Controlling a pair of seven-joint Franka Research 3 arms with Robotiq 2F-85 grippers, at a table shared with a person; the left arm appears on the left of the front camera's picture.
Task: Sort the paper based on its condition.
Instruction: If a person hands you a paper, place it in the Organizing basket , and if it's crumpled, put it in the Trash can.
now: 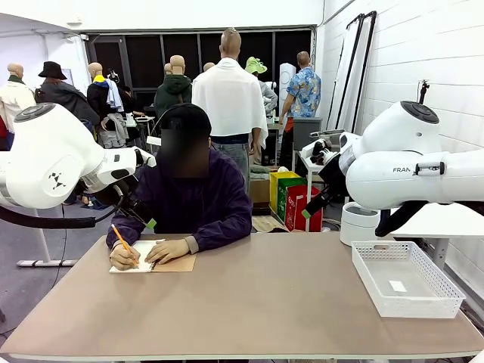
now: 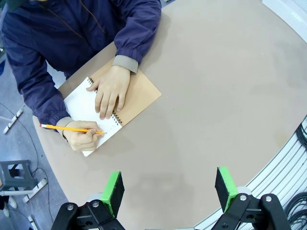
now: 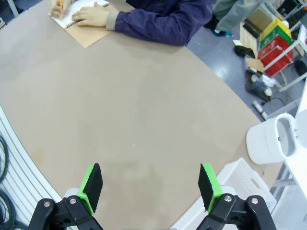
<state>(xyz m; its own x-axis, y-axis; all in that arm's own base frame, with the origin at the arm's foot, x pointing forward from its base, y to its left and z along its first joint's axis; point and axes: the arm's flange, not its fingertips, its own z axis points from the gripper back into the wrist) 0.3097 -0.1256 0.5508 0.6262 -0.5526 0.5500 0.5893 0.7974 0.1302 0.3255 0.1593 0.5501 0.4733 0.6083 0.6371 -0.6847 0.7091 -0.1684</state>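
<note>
Both robot hands spread, holding nothing; paper at the person's place.
Left hand (image 2: pixel 168 184) and right hand (image 3: pixel 151 184) hang above the bench (image 2: pixel 216 96), pads well apart. White sheet (image 2: pixel 79 105) lies on the brown-covered notebook (image 2: pixel 141 91) at the far-left edge; bound by spiral rings. One of the person's hands rests on it, the other holds a pencil (image 2: pixel 72 128) to it.

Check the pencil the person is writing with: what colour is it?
Yellow-orange. The pencil shows best in the left wrist view, lying across the white notebook page.

Bright even indoor light, soft faint shadows, sharp focus, wide-angle curving at wrist-view edges
</note>
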